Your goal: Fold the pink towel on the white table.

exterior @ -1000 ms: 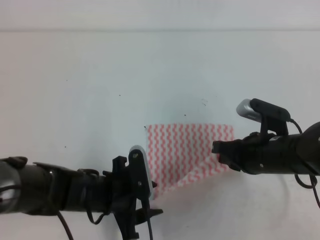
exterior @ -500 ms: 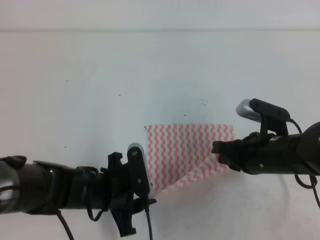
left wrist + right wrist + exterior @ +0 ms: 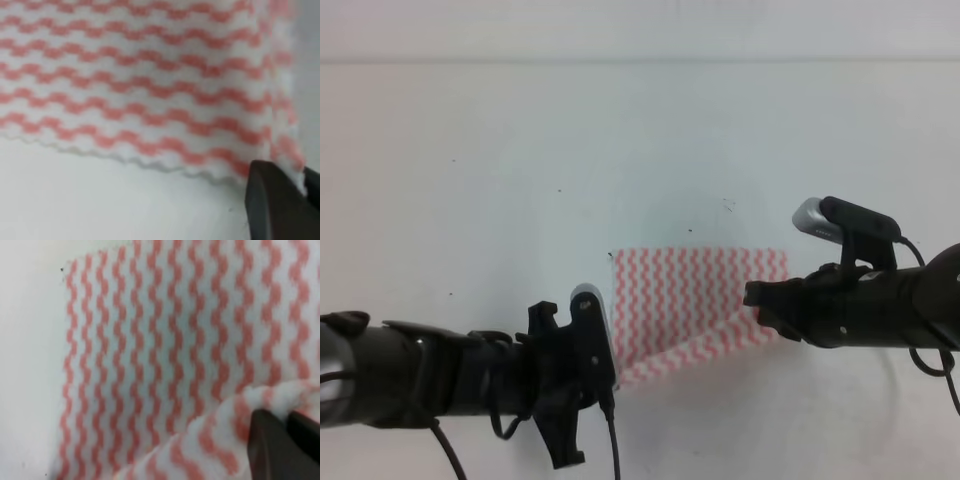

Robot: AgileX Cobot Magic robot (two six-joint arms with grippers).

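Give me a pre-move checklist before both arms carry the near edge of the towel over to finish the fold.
1. Left gripper pinching the pink towel at its near-left corner: ok, cloth sits between the fingers in the left wrist view.
2. Right gripper pinching the near-right corner: ok, a bunched edge sits at its fingertips.
3. Near edge lifted off the white table: ok, it rises in a slanted flap between the grippers.
4. Far edge flat and square: ok in the high view.
5. Both corners at equal height: not ok, the flap slants, higher on the right in the high view.
6. Grip depth enough to hold through the fold: cannot tell.
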